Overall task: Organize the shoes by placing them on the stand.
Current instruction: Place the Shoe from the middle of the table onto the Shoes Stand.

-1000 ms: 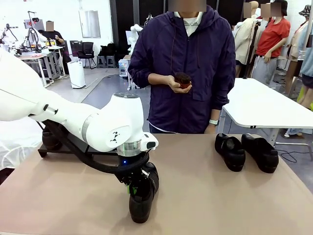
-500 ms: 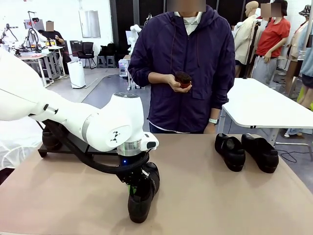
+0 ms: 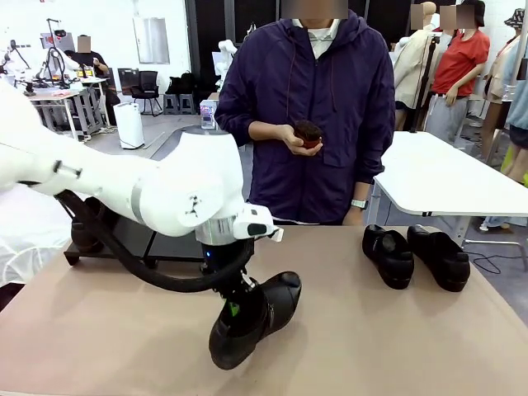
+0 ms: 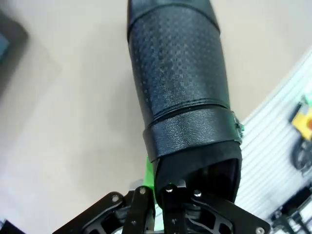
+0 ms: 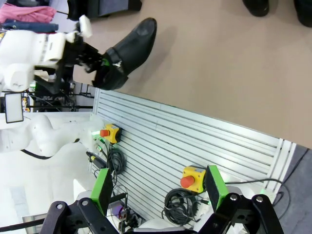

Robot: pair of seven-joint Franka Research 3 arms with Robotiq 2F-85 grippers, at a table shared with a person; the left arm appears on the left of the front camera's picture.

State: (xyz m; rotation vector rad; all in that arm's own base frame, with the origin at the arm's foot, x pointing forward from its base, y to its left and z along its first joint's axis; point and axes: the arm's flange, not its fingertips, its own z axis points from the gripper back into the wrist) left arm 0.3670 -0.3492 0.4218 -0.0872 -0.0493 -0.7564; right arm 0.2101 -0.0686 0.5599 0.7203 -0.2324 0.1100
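Note:
My left gripper (image 3: pixel 234 310) is shut on the heel rim of a black loafer (image 3: pixel 256 320). It holds that shoe off the tan table, toe tilted up toward the right. In the left wrist view the same shoe (image 4: pixel 181 87) stretches away from the gripper (image 4: pixel 161 183), and a green pad (image 4: pixel 148 170) lies against its side. Two more shoes (image 3: pixel 388 255) (image 3: pixel 438 256) stand side by side at the far right. The black stand (image 3: pixel 132 245) sits at the far left behind my arm, with a dark shoe (image 3: pixel 85 233) at its left end. My right gripper (image 5: pixel 158 190) hangs open over the table's edge.
A person in a dark jacket stands at the far side, holding a small brown round object (image 3: pixel 308 132) in one hand. My left arm's black cable loops low across the table in front of the stand. A white table (image 3: pixel 445 177) stands behind at the right.
The left gripper has lifted the shoe off the table and swung its toe up and to the right. The right gripper and the other shoes have not moved.

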